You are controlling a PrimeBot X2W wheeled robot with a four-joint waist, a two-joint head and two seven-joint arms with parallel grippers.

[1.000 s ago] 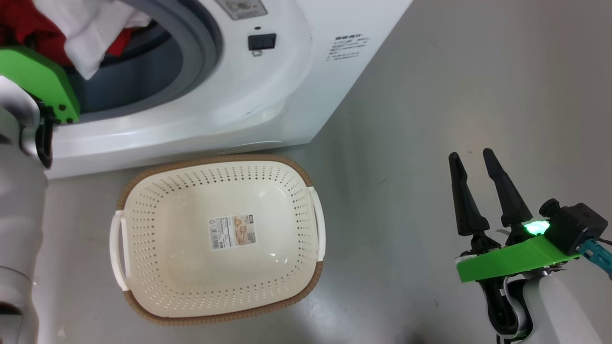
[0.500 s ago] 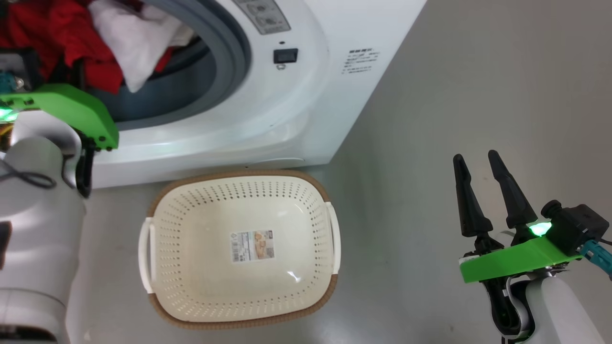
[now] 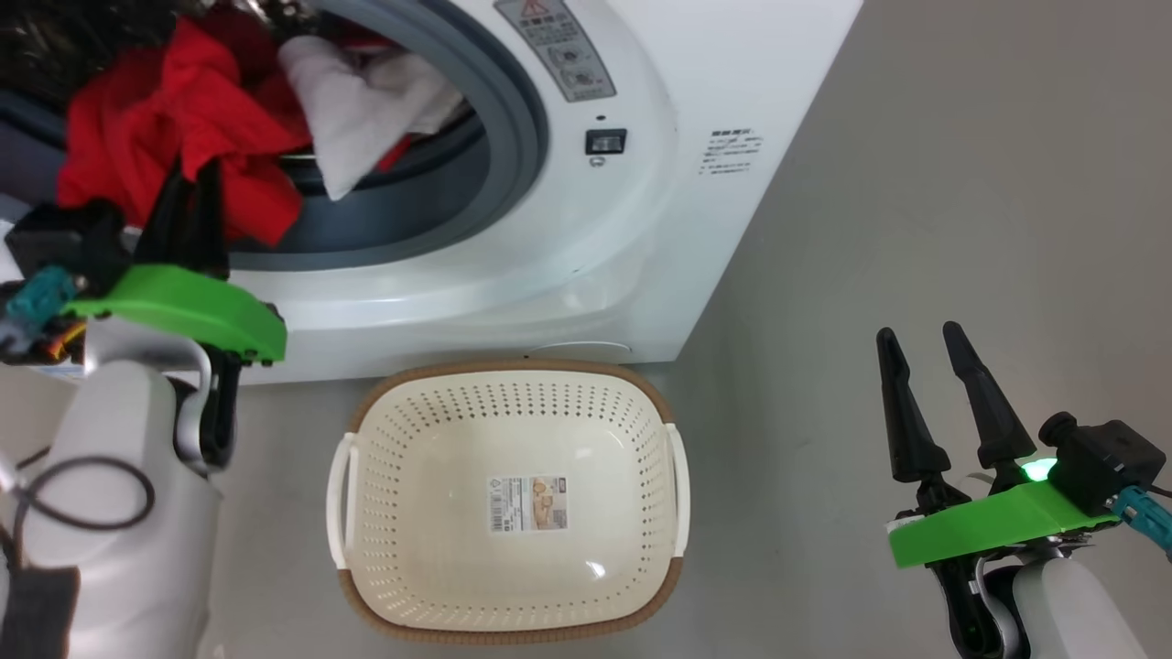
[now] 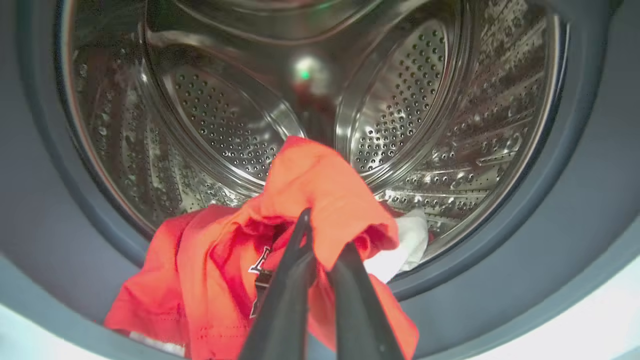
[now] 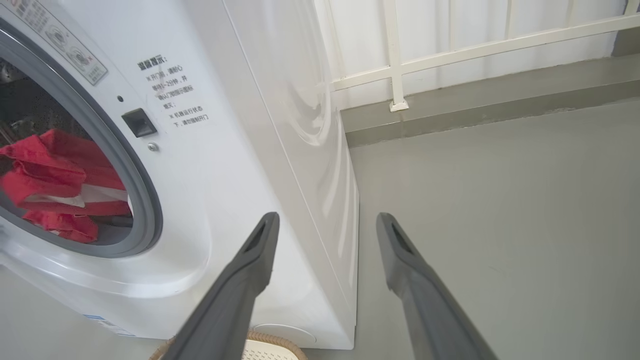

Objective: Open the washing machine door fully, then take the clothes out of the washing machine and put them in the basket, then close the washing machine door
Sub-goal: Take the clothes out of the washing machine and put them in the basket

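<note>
The left gripper [image 3: 195, 174] is at the mouth of the washing machine [image 3: 641, 229], its two dark fingers pressed together on a fold of the red garment [image 3: 137, 137]. In the left wrist view the cloth bunches over the left gripper [image 4: 320, 235] and covers one fingertip, so I cannot make out how deep the pinch goes. The red garment [image 4: 320, 180] spills out over the grey rubber ring [image 3: 526, 119], and some white print on it is half hidden behind a finger and cannot be read. Whether the red is one piece or several tangled together I cannot tell. A white garment [image 3: 357, 101] lies beside it, draped over the lower lip of the ring; from the wrist camera the white garment [image 4: 410, 240] shows as a small corner behind the red. The steel drum [image 4: 220, 120] behind is shiny and dim, and the machine's left side is cut off at the head view's edge. The basket [image 3: 513, 371] sits on the grey floor [image 3: 916, 183] just in front of the machine, with a label sticker [image 3: 529, 503] on its bottom. The right gripper [image 3: 918, 334] hangs well off to the right above the floor, fingers spread wide and holding nothing; from its own camera the right gripper [image 5: 327, 220] points past the machine's front corner, and a sliver of the basket rim shows at the bottom edge.
</note>
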